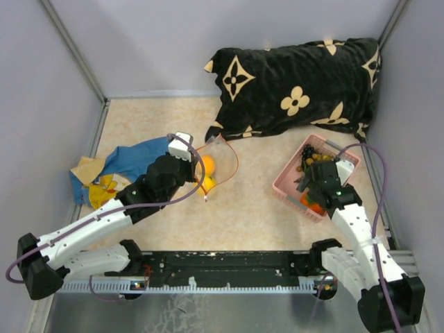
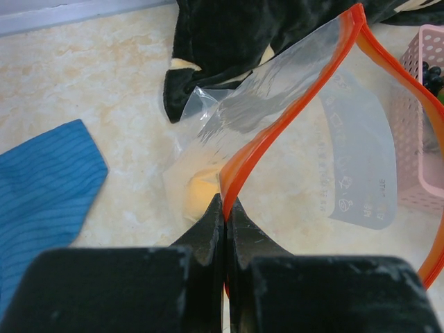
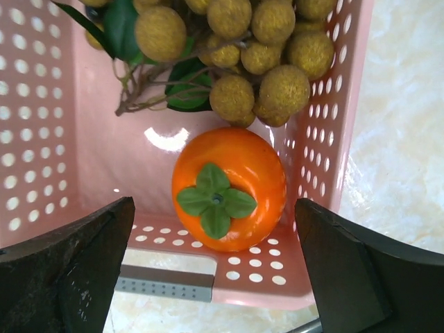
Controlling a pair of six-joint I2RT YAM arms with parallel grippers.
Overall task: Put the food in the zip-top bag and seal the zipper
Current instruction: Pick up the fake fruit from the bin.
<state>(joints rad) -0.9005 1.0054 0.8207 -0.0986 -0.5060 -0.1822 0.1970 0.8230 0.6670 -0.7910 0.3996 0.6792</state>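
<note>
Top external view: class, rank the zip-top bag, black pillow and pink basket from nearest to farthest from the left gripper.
1. zip-top bag, pinched in the left gripper.
2. black pillow, just behind, its corner close.
3. pink basket, away to the right.

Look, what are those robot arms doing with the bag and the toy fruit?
They are packing toy fruit into a clear bag. The left hand pinches the orange strip along its mouth, which gapes open; a peach and a lemon lie inside. The right hand hangs open over the pink basket, above an orange fruit with a green top. The brown berries and dark grapes wait there too.
</note>
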